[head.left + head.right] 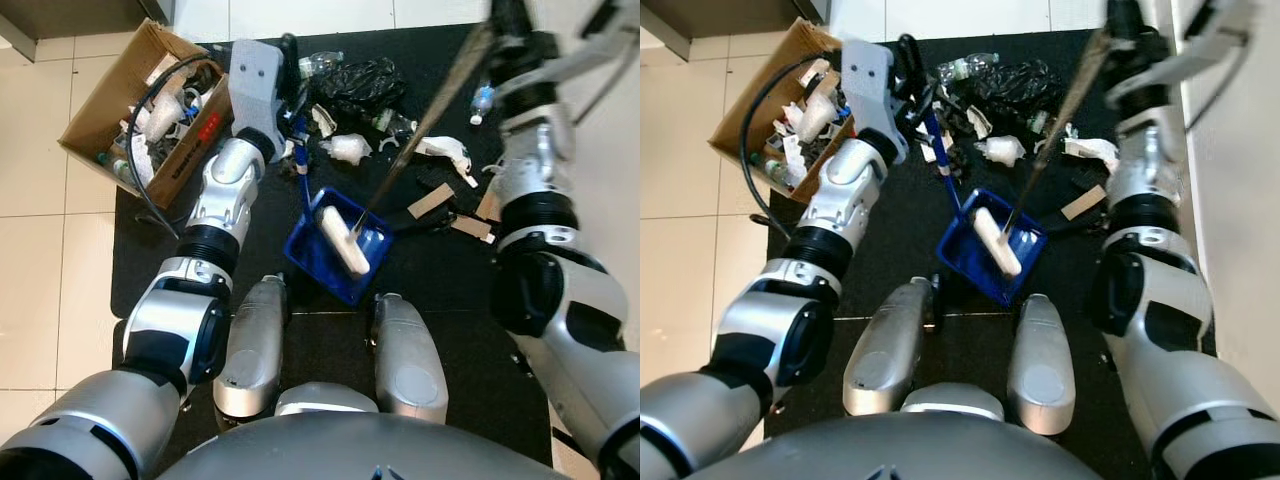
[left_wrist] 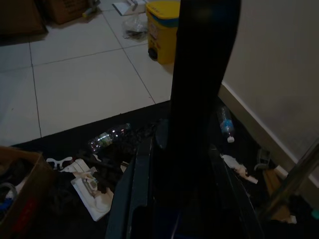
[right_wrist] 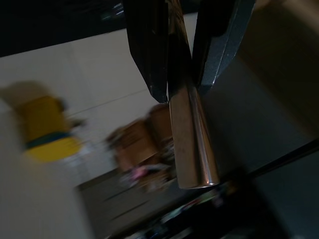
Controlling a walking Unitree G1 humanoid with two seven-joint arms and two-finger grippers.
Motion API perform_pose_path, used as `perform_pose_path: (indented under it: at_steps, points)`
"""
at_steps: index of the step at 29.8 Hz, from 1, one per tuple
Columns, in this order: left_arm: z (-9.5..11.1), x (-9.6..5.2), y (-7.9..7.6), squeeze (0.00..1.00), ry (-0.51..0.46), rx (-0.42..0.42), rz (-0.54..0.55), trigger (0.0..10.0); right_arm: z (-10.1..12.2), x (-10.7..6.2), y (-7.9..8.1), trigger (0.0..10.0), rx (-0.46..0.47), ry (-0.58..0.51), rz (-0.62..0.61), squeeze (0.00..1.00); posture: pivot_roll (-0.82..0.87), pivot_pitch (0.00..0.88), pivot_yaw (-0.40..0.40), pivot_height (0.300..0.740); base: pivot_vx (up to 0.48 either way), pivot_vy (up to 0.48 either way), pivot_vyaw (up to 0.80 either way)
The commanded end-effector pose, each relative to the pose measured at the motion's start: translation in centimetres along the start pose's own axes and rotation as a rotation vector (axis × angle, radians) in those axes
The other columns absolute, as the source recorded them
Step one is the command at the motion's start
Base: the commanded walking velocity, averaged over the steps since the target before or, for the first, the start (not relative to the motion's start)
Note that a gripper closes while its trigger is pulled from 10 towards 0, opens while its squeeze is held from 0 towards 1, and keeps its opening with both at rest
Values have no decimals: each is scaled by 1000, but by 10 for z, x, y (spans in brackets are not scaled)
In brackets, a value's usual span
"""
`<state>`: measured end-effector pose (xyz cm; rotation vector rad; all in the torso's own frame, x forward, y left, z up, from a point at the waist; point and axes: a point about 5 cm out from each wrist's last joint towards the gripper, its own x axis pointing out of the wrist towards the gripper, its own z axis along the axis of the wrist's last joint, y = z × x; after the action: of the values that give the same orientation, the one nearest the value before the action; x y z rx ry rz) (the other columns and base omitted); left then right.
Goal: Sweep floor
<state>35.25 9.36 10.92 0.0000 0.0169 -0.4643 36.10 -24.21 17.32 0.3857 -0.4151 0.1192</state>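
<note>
Dustpan (image 1: 335, 262) is lying on the black mat (image 1: 440, 330) just ahead of my knees, broom head (image 1: 343, 241) resting inside it. I'm clenching my right claw (image 3: 180, 82) on the broom's metal pole (image 1: 425, 118), my left claw (image 1: 910, 75) on the dustpan's blue handle (image 1: 940, 160). Litter (image 1: 355, 110) is lying beyond the dustpan.

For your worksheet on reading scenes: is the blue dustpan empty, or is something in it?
Not empty. The blue dustpan holds the pale brush head of the broom, whose metal handle slants up to the right gripper.
</note>
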Motion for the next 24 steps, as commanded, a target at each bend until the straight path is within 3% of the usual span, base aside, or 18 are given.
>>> perform_pose_path:
  at_steps: [1,6,11,12,13,16,19,21,24]
  points:
    - [1,-5,10,0,-6,32,5,10000,8,-6,-11,10000,-8,-60,-82,0,103,138,83,740,0,0,0]
    - [-2,-13,19,0,14,88,16,10000,21,-8,-20,10000,6,-128,-150,0,87,120,88,740,0,0,0]
    - [-8,-26,41,0,39,122,128,10000,30,-14,-31,10000,-25,-154,-230,0,77,83,78,740,0,0,0]
    - [-11,-32,51,0,54,119,195,10000,31,-17,-36,10000,-42,-152,-261,0,81,74,73,740,0,0,0]
    - [-11,-32,51,0,54,119,195,10000,31,-17,-36,10000,-42,-152,-261,0,81,74,73,740,0,0,0]
    - [-16,-53,74,0,73,55,337,10000,30,-24,-41,10000,-75,-132,-292,0,86,57,62,740,0,0,0]
    - [-18,-58,77,0,77,38,364,10000,29,-25,-42,10000,-80,-127,-294,0,87,57,62,740,0,0,0]
    - [-24,-71,88,0,94,24,493,10000,27,-25,-43,10000,-105,-107,-303,0,94,46,52,740,0,0,0]
    - [-34,-74,87,0,112,6,542,10000,23,-25,-40,10000,-106,-87,-297,0,98,40,41,740,0,0,0]
